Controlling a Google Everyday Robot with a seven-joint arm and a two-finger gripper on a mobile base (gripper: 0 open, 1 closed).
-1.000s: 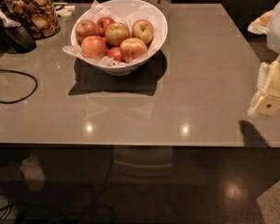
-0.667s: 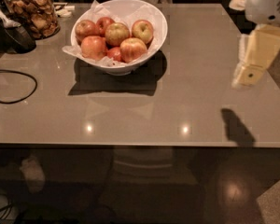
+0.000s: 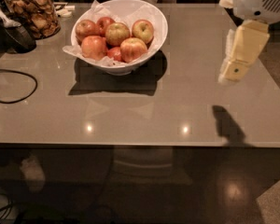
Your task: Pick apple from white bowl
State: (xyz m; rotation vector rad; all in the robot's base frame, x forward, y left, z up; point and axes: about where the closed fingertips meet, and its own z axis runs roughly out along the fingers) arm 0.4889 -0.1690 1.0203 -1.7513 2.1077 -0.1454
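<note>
The white bowl (image 3: 151,41) stands at the back left of the grey table, with crinkled white paper at its rim. It holds several apples. The red-orange apple (image 3: 134,49) with a pale top lies at the bowl's front right, next to a yellow-green apple (image 3: 117,33) and a small dark red apple (image 3: 105,22). My gripper (image 3: 231,73) hangs above the table's right side, pointing down and left, well to the right of the bowl and apart from it. It holds nothing that I can see.
A glass jar of brown snacks (image 3: 35,13) stands at the back left corner. A black cable (image 3: 18,90) loops over the table's left side beside a dark object (image 3: 14,34). The table's front edge (image 3: 140,146) runs across the view.
My gripper has moved from the table's right edge up and to the left, over the table top and closer to the bowl. The bowl and apples have not moved.
</note>
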